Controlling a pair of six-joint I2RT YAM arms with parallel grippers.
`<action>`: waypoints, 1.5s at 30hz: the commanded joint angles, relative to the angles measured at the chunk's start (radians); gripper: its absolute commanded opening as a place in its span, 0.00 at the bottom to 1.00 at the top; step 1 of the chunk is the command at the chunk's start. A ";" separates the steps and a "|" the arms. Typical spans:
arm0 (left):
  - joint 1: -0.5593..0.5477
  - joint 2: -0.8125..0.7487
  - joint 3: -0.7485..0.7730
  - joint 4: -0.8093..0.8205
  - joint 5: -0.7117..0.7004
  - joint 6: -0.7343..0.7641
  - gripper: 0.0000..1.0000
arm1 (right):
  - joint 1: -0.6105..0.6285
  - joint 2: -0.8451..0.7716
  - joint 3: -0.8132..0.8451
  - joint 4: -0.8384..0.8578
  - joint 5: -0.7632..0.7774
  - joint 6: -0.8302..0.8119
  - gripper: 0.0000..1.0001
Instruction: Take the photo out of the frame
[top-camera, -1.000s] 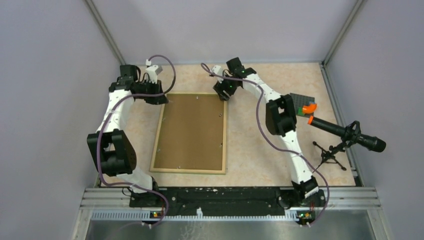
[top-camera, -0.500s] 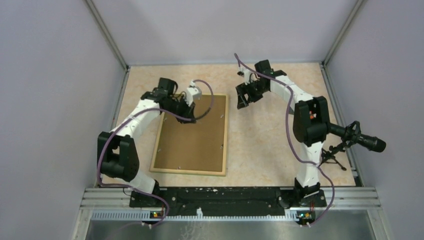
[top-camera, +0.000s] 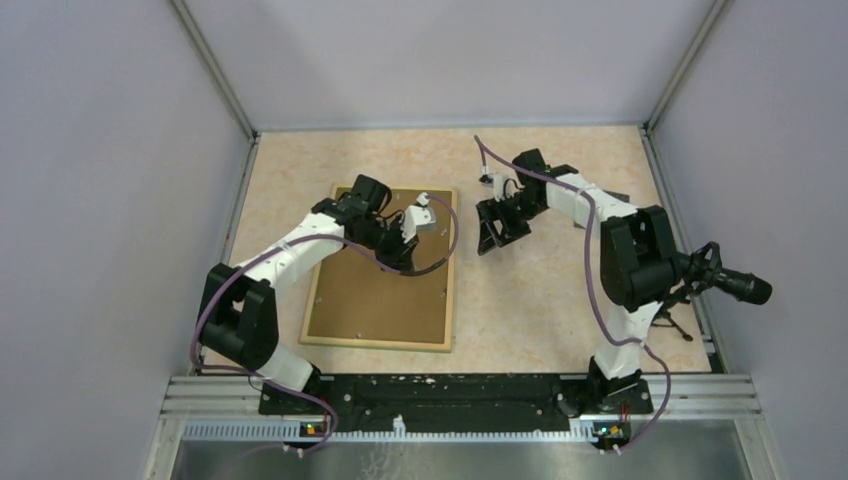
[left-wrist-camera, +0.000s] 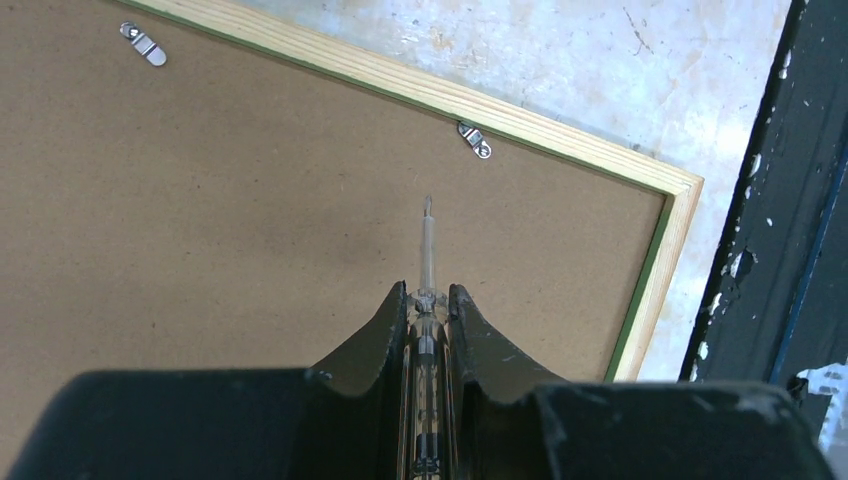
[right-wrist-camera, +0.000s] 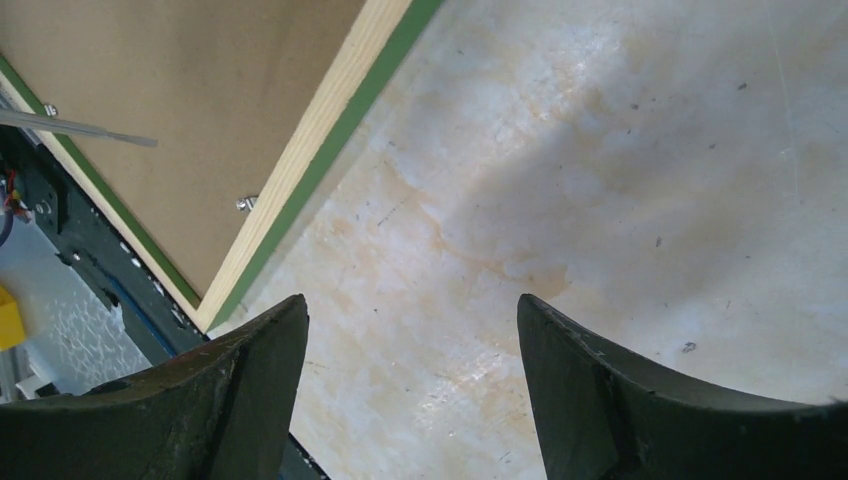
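Observation:
The frame (top-camera: 380, 300) lies face down on the table, brown fibreboard back up, with a thin green border; it also shows in the left wrist view (left-wrist-camera: 200, 200) and the right wrist view (right-wrist-camera: 200, 90). The photo is hidden under the back. My left gripper (top-camera: 405, 255) hovers over the frame's right half, shut (left-wrist-camera: 428, 300) on a clear-handled screwdriver (left-wrist-camera: 428, 240) whose tip points at the back near a metal clip (left-wrist-camera: 475, 140). My right gripper (top-camera: 490, 235) is open and empty (right-wrist-camera: 410, 305) over bare table just right of the frame.
A second metal clip (left-wrist-camera: 145, 45) sits on the frame's back. A black telescope on a small tripod (top-camera: 700, 270) stands at the right edge. A black rail (top-camera: 450, 395) runs along the near edge. Grey walls close in three sides.
My left arm has swung from the frame's far left corner to over its right half. My right gripper has moved off the frame's far right corner, to the right and nearer.

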 joint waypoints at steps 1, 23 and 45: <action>0.007 -0.006 0.043 0.050 0.002 -0.055 0.00 | 0.008 -0.099 -0.009 0.004 -0.011 -0.024 0.75; 0.012 0.319 0.367 0.039 -0.070 -0.169 0.00 | -0.010 -0.242 -0.262 0.140 -0.058 0.010 0.73; 0.012 0.456 0.480 0.083 -0.105 -0.227 0.00 | -0.009 -0.166 -0.215 0.101 -0.045 -0.015 0.72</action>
